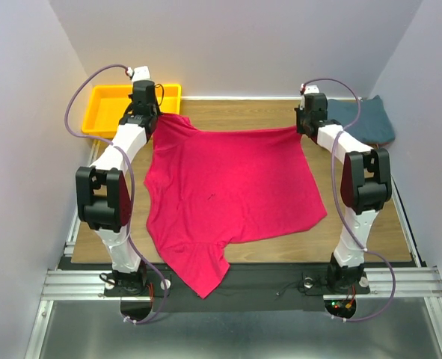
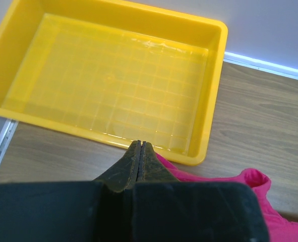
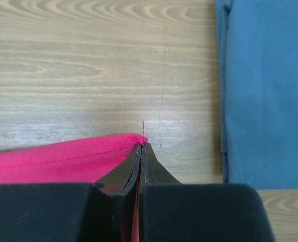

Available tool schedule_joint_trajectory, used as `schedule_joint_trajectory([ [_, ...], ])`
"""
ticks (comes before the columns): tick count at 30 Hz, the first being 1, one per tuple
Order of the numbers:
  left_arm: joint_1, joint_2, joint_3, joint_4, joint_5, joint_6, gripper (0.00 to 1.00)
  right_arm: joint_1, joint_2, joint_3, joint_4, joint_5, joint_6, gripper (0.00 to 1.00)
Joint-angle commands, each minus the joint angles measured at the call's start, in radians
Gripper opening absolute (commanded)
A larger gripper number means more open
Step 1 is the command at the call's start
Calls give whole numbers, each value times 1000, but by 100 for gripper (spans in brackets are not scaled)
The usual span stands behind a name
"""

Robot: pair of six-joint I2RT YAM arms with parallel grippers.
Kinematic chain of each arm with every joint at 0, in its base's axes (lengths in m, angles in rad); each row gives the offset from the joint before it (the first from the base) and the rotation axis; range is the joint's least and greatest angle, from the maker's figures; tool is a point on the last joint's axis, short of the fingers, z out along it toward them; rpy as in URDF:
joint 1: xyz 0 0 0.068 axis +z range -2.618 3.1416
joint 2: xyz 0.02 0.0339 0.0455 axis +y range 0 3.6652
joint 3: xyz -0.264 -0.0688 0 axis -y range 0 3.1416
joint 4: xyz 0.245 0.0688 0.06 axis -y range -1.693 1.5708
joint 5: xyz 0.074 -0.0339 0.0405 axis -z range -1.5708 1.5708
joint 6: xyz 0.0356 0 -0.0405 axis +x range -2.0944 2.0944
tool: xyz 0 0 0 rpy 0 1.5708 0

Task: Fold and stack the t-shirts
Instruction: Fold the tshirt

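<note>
**Top view.** Step in hand, as judged: spreading the pink shirt point(image 1: 228, 194) flat ahead of its 1st fold. The shirt lies across the middle of the table point(image 1: 378, 232), its far edge drawn in a line between the 2 grippers and its near-left part hanging past the table's near edge. Both arms reach forward with elbows raised and wrists at the far side. The left gripper point(image 1: 155, 118) is at the shirt's far-left corner, just beside the tray point(image 1: 105, 112). The right gripper point(image 1: 301, 127) is at the far-right corner, near the teal shirt point(image 1: 366, 120), which lies at the table's far right, apart from the pink one.

**Left wrist view.** The fingers are pressed together and point toward the tray's near wall. Pink cloth emerges beneath them on the right, so the pinch appears to be on the shirt's edge.

**Right wrist view.** The fingers are pinched on the corner of the pink hem, above bare wood. The teal shirt lies to the right, not touching.

**Next move, as judged.** Settle the far edge taut and square, release, then regrip for the fold. The overhanging part needs bringing onto the table.
</note>
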Motion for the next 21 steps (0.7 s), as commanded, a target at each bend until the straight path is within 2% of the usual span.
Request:
schedule_joint_trajectory([
  [1,6,-50,-17,6,18,-45,0,-18,12,17,46,7,8,1],
  [11,6,-104,-93,-96,70,-156,0,-18,1,1,44,-1,23,1],
  [21,6,-277,-231,-132,169,-271,0,-18,-106,-83,44,16,38,1],
])
